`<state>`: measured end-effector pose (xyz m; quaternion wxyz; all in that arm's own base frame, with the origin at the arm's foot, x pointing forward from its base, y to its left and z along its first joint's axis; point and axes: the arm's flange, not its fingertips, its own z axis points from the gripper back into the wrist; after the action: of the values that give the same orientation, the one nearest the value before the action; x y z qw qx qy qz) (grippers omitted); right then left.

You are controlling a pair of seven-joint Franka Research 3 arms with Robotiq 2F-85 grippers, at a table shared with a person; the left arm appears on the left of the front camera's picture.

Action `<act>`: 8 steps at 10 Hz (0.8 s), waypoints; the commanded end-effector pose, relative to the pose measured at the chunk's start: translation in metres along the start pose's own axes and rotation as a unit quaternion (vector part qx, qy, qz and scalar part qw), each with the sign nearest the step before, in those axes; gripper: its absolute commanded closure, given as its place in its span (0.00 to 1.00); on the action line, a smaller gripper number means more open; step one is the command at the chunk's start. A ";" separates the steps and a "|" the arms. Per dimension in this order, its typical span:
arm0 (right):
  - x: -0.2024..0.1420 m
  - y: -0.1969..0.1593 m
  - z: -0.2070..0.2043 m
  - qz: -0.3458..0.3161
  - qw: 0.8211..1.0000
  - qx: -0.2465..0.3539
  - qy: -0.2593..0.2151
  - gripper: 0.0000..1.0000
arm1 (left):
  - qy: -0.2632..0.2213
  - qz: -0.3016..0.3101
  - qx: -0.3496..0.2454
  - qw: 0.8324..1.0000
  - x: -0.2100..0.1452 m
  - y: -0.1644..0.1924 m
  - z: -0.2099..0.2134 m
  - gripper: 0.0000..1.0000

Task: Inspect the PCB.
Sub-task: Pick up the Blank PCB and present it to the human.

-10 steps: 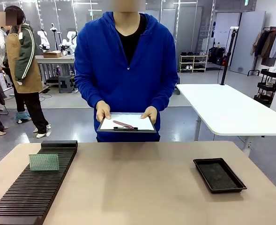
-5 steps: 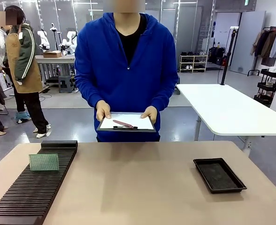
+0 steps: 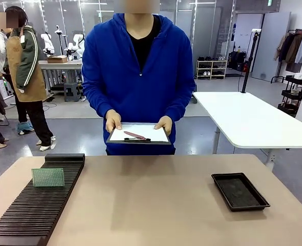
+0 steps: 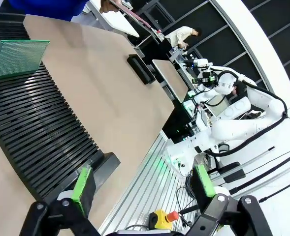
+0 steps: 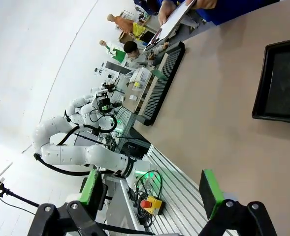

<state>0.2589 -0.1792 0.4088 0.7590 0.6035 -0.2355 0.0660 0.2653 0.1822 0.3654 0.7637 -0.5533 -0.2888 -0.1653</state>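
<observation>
The PCB (image 3: 48,177), a thin pale green board with a fine dotted grid, stands upright in a slot of the long black ribbed rack (image 3: 35,210) at the table's left. The left wrist view has the PCB (image 4: 19,58) at its upper left, far beyond my left gripper (image 4: 142,184), which is open with nothing between its green pads. My right gripper (image 5: 152,189) is open too and holds nothing; it hangs well back from the table. Across the table a person in a blue hoodie holds a dark clipboard (image 3: 138,134) with white paper and a pen.
A shallow black tray (image 3: 239,191) lies at the table's right, also seen as the black tray (image 5: 278,81) in the right wrist view. A white table (image 3: 248,120) stands behind on the right. Another person stands far back at the left.
</observation>
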 end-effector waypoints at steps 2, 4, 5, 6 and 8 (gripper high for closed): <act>0.001 0.002 0.001 0.005 1.000 0.006 -0.004 0.00 | 0.025 -0.065 0.033 0.997 0.007 -0.013 0.006 0.00; 0.001 0.002 0.001 0.005 1.000 0.006 -0.004 0.00 | 0.080 -0.160 0.118 0.977 0.049 -0.026 0.014 0.00; 0.001 0.002 0.001 0.005 1.000 0.006 -0.004 0.00 | 0.105 -0.215 0.139 0.961 0.074 -0.035 0.014 0.00; 0.001 0.002 0.001 0.005 1.000 0.006 -0.004 0.00 | 0.132 -0.268 0.172 0.939 0.098 -0.047 0.006 0.00; 0.001 0.002 0.001 0.005 1.000 0.006 -0.004 0.00 | 0.194 -0.356 0.245 0.881 0.138 -0.077 -0.032 0.00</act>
<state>0.2580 -0.1798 0.4097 0.7578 0.6047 -0.2361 0.0656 0.3322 0.1564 0.5068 0.7978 -0.2346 -0.3436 -0.4363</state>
